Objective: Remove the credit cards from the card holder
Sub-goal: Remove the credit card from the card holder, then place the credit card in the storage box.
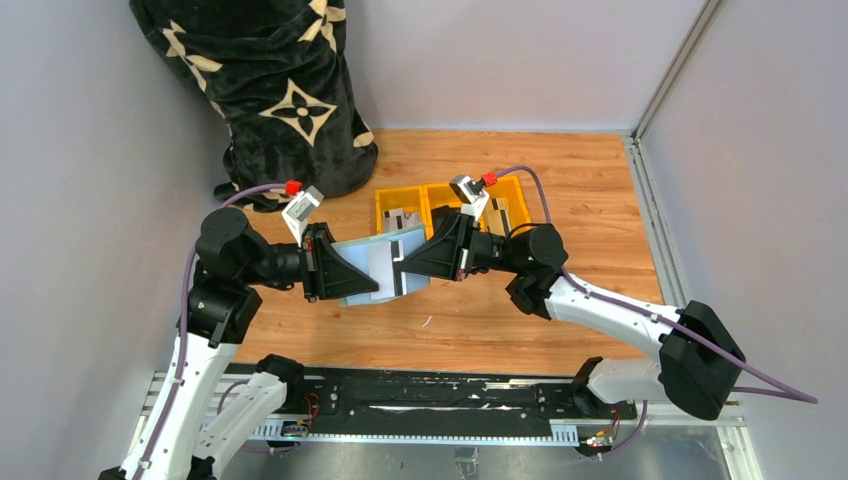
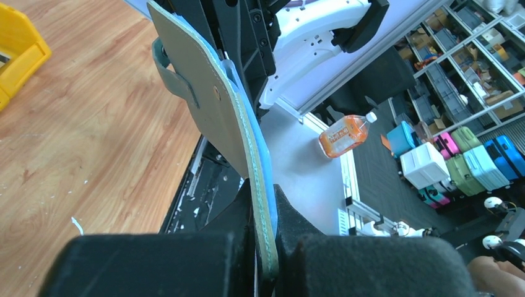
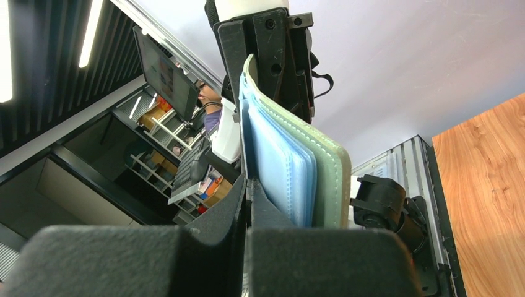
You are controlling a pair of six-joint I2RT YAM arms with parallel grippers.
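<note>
The left gripper [image 1: 362, 272] is reaching in from the left and clamping narrow on 1 edge of the card holder [image 1: 372, 270]. In the left wrist view its fingers [image 2: 186, 263] are pressing the sage-green cover [image 2: 207, 102] and the blue sleeves between them. The right gripper [image 1: 402, 262] is facing it from the right, also pinched nearly closed. In the right wrist view its tips [image 3: 247, 204] are meeting at the foot of the clear sleeves [image 3: 275, 164]. Whether they are biting a card or only a sleeve, I cannot tell.

The holder is hanging above the table [image 1: 560, 190], spread open between the 2 grippers, with its long axis running left to right from 1 to the other. A white card with a dark stripe [image 1: 383, 268] is showing in the holder's middle, just beside the right fingertips. So the right arm is the nearer 1 to it. A pull to the right, along that axis, is probably what will slide it free while the left arm is bracing.

Farther back, the yellow tray [image 1: 438, 192] is sitting on the wood.
</note>
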